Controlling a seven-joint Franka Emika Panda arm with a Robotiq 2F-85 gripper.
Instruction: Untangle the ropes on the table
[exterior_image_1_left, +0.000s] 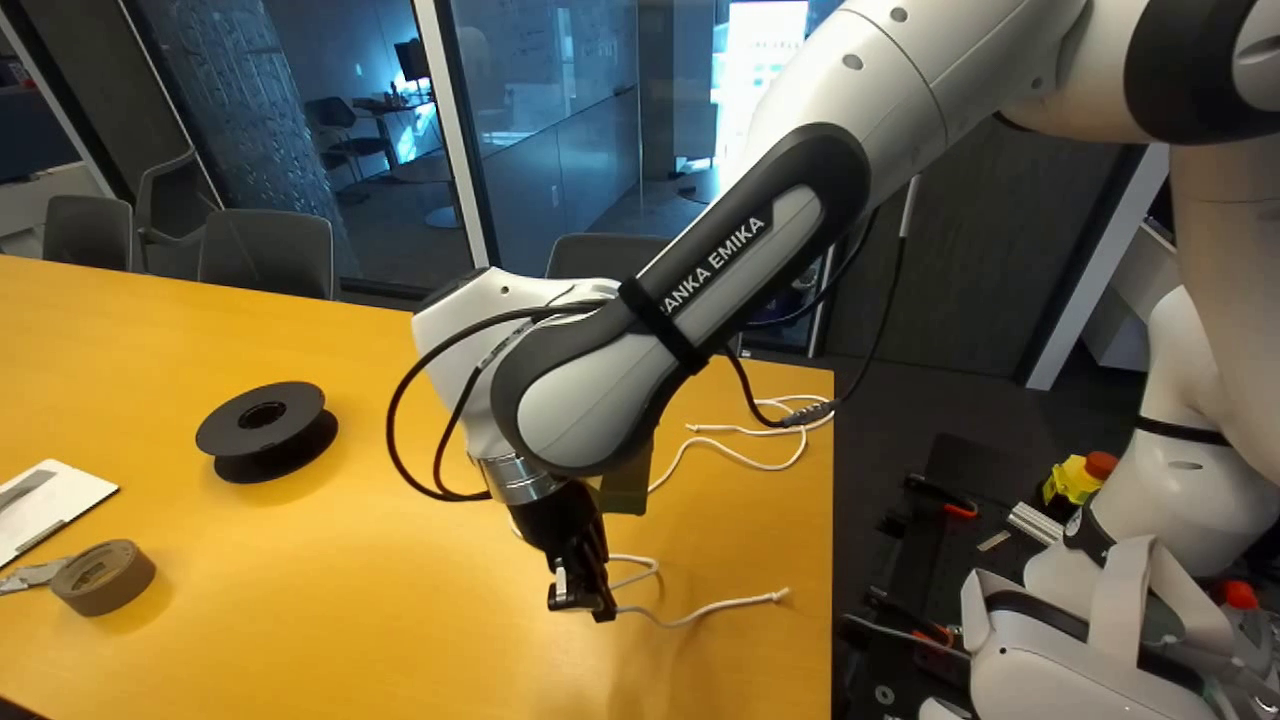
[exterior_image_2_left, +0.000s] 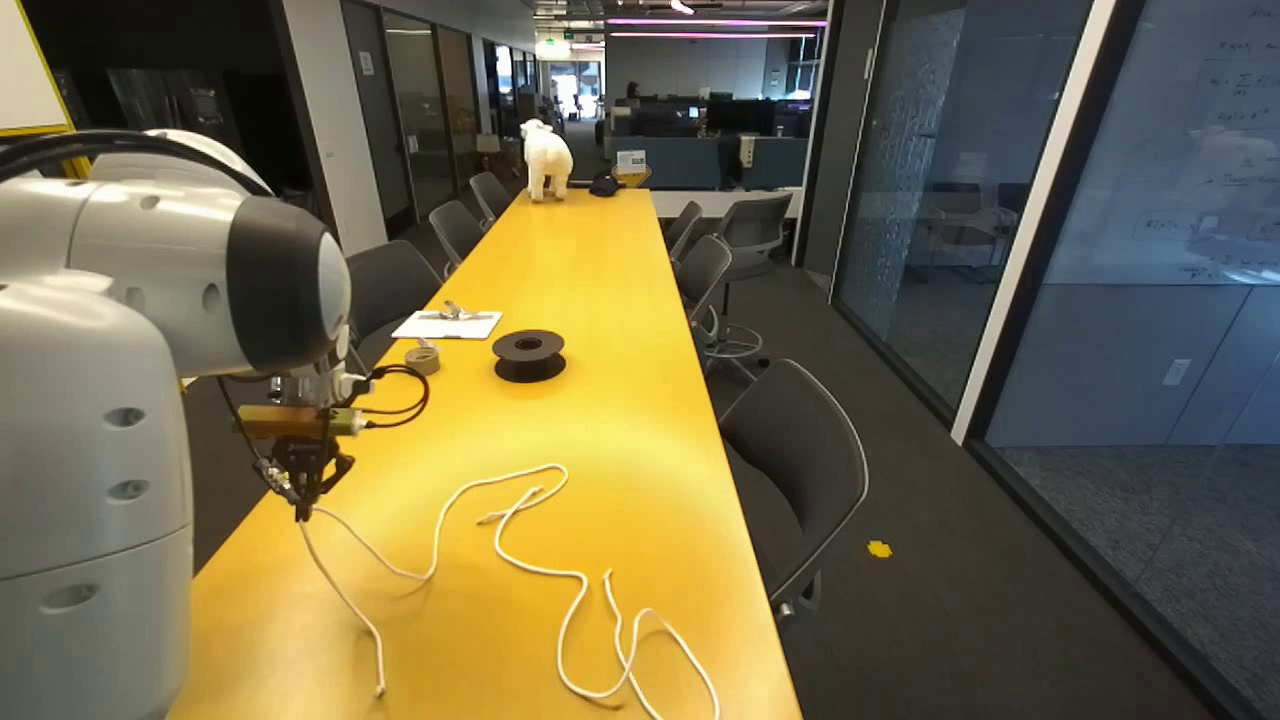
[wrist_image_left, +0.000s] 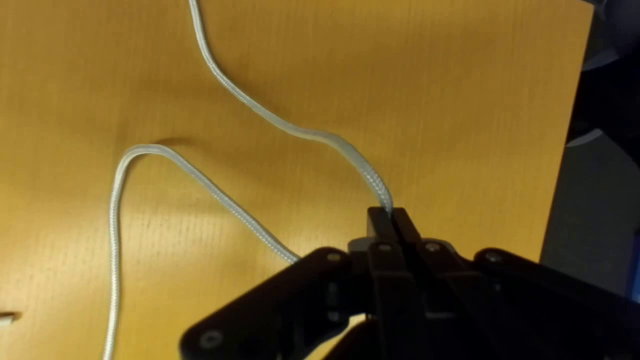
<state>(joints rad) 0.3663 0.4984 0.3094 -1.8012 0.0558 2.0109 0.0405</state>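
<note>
in an exterior view we see the gripper (exterior_image_1_left: 588, 606) low over the yellow table (exterior_image_1_left: 330, 610), pinched on a strand of the white ropes (exterior_image_1_left: 740, 602), a black spool (exterior_image_1_left: 268, 437) and a tape roll (exterior_image_1_left: 110, 590) well apart from it. in an exterior view we find the ropes trailing from the gripper into wavy curves on the table, two strands crossing at its near end. in the wrist view we see closed fingers (wrist_image_left: 380, 227) holding rope at their tips, a bent length running behind them.
</note>
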